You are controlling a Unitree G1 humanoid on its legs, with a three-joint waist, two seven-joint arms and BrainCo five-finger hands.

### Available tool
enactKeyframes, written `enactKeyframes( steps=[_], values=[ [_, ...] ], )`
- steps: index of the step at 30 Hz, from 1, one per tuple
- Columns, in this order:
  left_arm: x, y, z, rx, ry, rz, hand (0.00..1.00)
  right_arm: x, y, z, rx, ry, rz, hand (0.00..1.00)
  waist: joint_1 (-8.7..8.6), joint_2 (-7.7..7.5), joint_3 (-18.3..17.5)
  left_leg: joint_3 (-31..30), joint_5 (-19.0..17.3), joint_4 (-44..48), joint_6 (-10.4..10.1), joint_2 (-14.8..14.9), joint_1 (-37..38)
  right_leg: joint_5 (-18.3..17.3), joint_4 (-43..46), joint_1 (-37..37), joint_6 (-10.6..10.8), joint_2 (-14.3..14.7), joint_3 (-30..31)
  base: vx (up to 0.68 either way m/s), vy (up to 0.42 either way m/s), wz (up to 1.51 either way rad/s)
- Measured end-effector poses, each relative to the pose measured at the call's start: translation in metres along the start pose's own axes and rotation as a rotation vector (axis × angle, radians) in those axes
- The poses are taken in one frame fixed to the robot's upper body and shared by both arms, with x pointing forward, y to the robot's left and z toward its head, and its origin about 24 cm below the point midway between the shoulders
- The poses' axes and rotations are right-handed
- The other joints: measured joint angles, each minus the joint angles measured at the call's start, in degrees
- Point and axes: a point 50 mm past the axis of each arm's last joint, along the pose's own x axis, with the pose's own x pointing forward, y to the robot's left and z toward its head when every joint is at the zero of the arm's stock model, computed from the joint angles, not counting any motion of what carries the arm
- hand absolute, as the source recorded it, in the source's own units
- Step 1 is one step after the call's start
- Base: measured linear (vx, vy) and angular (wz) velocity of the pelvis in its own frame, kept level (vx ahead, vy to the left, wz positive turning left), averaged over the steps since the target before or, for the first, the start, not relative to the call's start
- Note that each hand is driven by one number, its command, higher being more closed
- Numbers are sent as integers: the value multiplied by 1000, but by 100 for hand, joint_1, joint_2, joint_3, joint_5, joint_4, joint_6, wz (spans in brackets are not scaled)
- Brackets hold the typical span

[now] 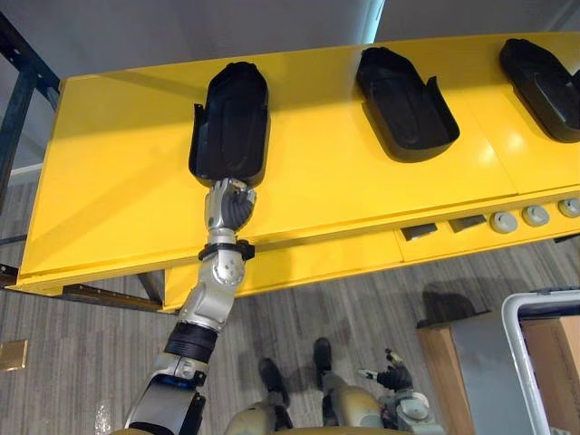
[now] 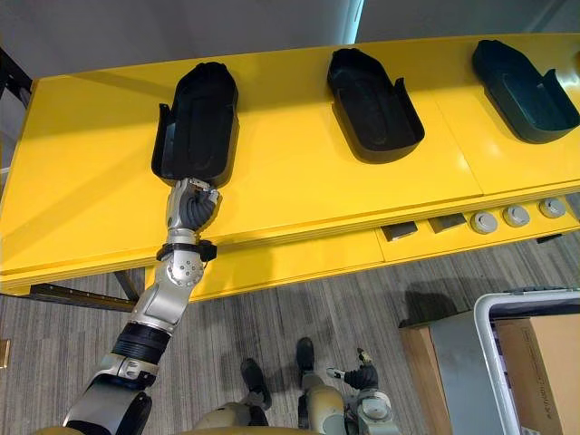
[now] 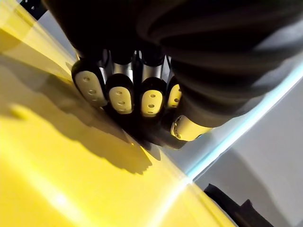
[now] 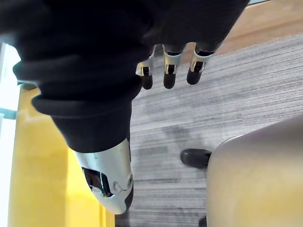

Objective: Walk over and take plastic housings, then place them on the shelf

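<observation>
Reaching in from 7 o'clock, the left hand [image 1: 229, 207] meets the near end of the left housing [image 1: 231, 122], a black plastic shell lying lengthwise on the yellow shelf [image 1: 118, 181] at about 11 o'clock. Its fingers [image 3: 120, 97] are curled tight in a row with the thumb tucked in beside them, clenched on that near end, and the pale-padded tips press down close to the yellow surface, throwing a shadow across it. The housing rests flat on the shelf with its rounded far end pointing to 12 o'clock.

Two more black shells lie on the same shelf, well apart from each other: the middle housing [image 1: 405, 100] at 1 o'clock and the right housing [image 1: 544, 82] at 2 o'clock, both open side up.

Down at 5 o'clock the right hand [image 1: 391, 373] hangs low over the grey plank floor [image 1: 299, 317], fingers loose and straight, grasping nothing.

Three round knobs [image 1: 535, 216] sit along the shelf's front edge at 3 o'clock, and a cardboard box [image 1: 553, 349] stands on the floor at 4 o'clock.
</observation>
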Motion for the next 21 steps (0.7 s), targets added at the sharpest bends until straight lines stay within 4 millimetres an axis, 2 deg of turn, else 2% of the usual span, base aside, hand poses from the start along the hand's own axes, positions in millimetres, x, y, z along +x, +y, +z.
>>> enactKeyframes(
  steps=[10, 13, 15, 17, 18, 20, 21],
  values=[
    [0, -5, 4, -3, -19, -35, 100, 0, 0, 0, -2, 0, 0, 0, -11, 0, 0, -17, 1, 0, 1, -3, 35, 1, 1, 43, 0, -5, -47, 0, 0, 0],
    [-10, -5, 1, -71, 5, -49, 100, 0, 1, 1, -2, 1, 2, 0, -33, 6, 4, -97, 1, -1, 3, -10, 138, -9, 0, 161, 10, -12, -99, 8, 2, 8],
    [-17, 2, 9, -178, -16, -40, 100, 1, 0, -1, -5, 10, 2, 0, -34, 12, 7, -185, 1, 0, 5, -14, 150, -18, 0, 201, 15, -26, -129, 12, 5, 18],
    [-25, 20, 26, -360, -97, -9, 100, 1, -1, -5, -4, 34, -2, 0, 20, 24, 14, -339, -2, 0, 3, -25, 181, -43, 0, 292, 19, -48, -259, 7, 13, 30],
    [-27, 27, 30, -396, -121, 7, 100, 1, -2, -5, -6, 35, -2, 0, 32, 26, 15, -382, -3, 0, 2, -27, 198, -52, 0, 328, 25, -53, -300, 9, 19, 39],
    [-36, 58, 38, -531, -209, 106, 100, 1, -3, -8, -10, 46, 8, 0, 45, 40, 15, -523, -19, 0, -21, -35, 297, -101, -1, 487, 20, -69, -438, 11, 24, 34],
    [-38, 67, 37, -556, -221, 142, 100, 1, -3, -8, -12, 49, 11, 0, 54, 45, 12, -552, -19, -1, -22, -37, 323, -114, -1, 523, 16, -72, -465, 8, 22, 31]
  ],
)
